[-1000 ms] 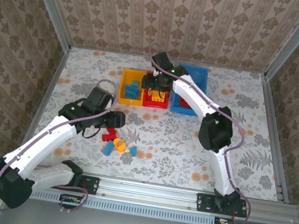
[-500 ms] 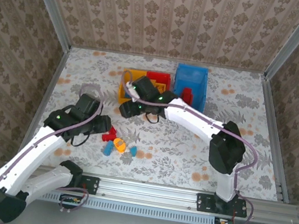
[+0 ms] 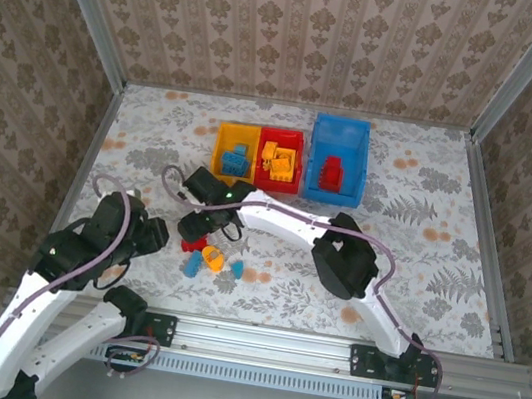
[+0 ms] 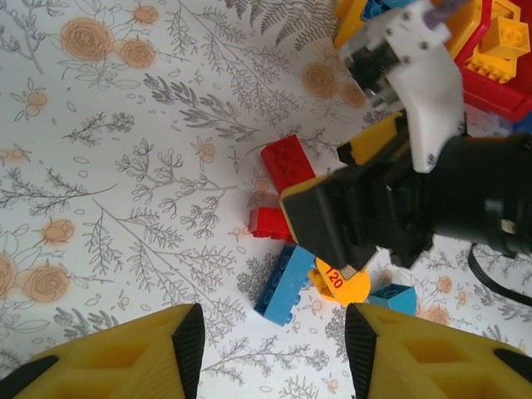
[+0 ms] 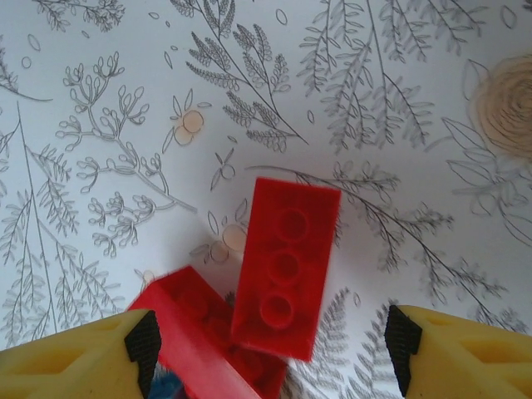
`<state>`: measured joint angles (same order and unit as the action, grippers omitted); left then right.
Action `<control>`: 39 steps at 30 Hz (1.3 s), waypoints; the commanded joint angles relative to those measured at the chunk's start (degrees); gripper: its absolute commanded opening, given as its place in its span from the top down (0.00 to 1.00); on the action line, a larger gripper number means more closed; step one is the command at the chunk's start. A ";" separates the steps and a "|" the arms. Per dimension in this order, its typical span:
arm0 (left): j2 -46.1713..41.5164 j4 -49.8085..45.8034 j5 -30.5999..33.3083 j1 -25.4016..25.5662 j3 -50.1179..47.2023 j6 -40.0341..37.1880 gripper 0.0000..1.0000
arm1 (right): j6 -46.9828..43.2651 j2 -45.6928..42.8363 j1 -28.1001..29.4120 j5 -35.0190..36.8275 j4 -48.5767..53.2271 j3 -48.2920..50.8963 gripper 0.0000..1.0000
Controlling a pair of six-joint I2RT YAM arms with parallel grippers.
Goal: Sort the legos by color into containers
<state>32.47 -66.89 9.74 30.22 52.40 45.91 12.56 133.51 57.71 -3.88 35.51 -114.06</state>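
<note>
While your right claw [image 5: 266, 332] hangs spread over a red lego [image 5: 286, 266] on the surface [image 5: 391, 108], your left claw [image 4: 270, 332] sits spread, empty, near the loose legos [image 4: 285, 285] | yellow bin [image 3: 218, 151] holds blue legos [image 3: 234, 162] | red bin [image 3: 275, 189] yellow legos [image 3: 277, 159] | blue bin [image 3: 344, 124] red legos [image 3: 331, 172]

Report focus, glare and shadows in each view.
Top external: even light, no glare on the table. Left wrist: blue brick crisp, left pincer soft at the bottom edge. Right wrist: upper red brick sharp, casting a faint shadow; lower red brick smeared.
</note>
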 commanded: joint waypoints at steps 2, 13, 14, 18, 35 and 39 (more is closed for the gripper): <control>-1.33 -3.94 0.39 -0.42 2.64 0.02 0.49 | 2.51 4.50 -0.19 3.42 4.41 -5.99 0.26; -2.13 -5.31 -1.16 -0.42 4.60 -3.00 0.49 | 4.83 10.18 0.47 6.46 7.41 -12.00 0.51; -2.15 -5.26 -1.37 -0.42 4.55 -3.14 0.49 | 4.98 10.34 0.48 6.82 7.72 -12.21 0.53; -2.48 -4.17 -3.00 -0.42 4.15 -4.00 0.48 | 5.77 10.21 0.25 8.69 8.62 -12.45 0.63; 17.25 24.99 -16.94 -0.21 3.97 -12.40 0.37 | 11.82 -25.60 -22.37 16.76 5.38 14.85 0.78; 26.82 29.68 -19.06 2.01 6.98 -15.99 0.37 | 13.40 -23.88 -31.13 14.08 6.67 13.86 0.78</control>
<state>56.05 -43.81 -6.02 30.83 56.51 34.50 23.31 106.34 28.84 10.70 39.38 -101.47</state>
